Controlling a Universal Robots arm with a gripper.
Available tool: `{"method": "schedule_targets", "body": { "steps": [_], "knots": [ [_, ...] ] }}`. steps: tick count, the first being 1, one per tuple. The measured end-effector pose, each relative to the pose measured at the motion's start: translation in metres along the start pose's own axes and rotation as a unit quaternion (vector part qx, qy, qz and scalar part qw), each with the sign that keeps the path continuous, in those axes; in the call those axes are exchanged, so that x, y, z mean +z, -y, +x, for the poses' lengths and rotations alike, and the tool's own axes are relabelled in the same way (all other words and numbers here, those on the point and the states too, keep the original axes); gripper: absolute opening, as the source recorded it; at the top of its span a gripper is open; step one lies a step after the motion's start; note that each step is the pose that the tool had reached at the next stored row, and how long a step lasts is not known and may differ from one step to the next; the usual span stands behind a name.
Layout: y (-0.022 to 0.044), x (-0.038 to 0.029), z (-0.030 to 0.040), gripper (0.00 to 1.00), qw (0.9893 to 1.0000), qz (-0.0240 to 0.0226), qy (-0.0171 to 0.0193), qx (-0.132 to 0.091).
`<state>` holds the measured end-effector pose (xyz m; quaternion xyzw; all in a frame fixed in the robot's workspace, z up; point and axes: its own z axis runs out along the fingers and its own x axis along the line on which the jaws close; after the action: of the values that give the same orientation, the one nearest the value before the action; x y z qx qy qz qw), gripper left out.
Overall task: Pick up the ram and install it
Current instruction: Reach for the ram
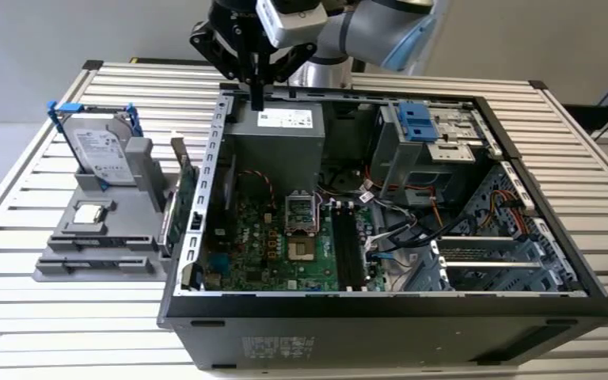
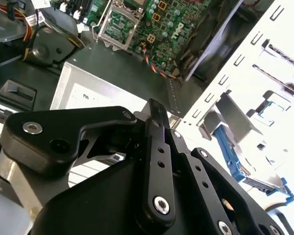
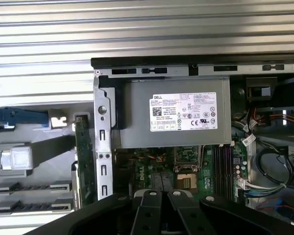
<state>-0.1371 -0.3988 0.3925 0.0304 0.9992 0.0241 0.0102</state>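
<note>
Nothing is lifted so far: the gripper (image 1: 256, 100) is seen hanging above the far rim of the open computer case (image 1: 537, 237), over the grey power supply (image 1: 275, 138), and its fingers (image 1: 256, 84) are pressed together with nothing between them. The ram (image 1: 183, 207) is found outside the case, laid lengthwise in the two low slots at the front of the grey holder (image 1: 104, 253) on the slatted surface (image 1: 61, 324), at the exterior view's left; in the first wrist view it is picked out as dark strips at the lower left. The pick-up is judged not yet started, and the install as well, since the black memory slots (image 1: 347, 245) on the motherboard (image 1: 272, 237) are seen bare. On the same holder a hard drive (image 1: 104, 154) in a blue frame is stood upright, with a small silver processor chip (image 1: 91, 212) laid flat below it. The case wall is set between the ram and the slots, and a tangle of cables (image 1: 389, 237) is draped close by the slots on the exterior view's right, so the approach there is judged to be tight.
</note>
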Motion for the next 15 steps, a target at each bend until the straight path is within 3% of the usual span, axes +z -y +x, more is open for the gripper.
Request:
{"method": "schedule_targets", "body": {
  "steps": [15],
  "knots": [
    [0.0012, -0.0004, 0.0196, 0.00, 1.0000, -0.0002, -0.0011, -0.010]
  ]
}}
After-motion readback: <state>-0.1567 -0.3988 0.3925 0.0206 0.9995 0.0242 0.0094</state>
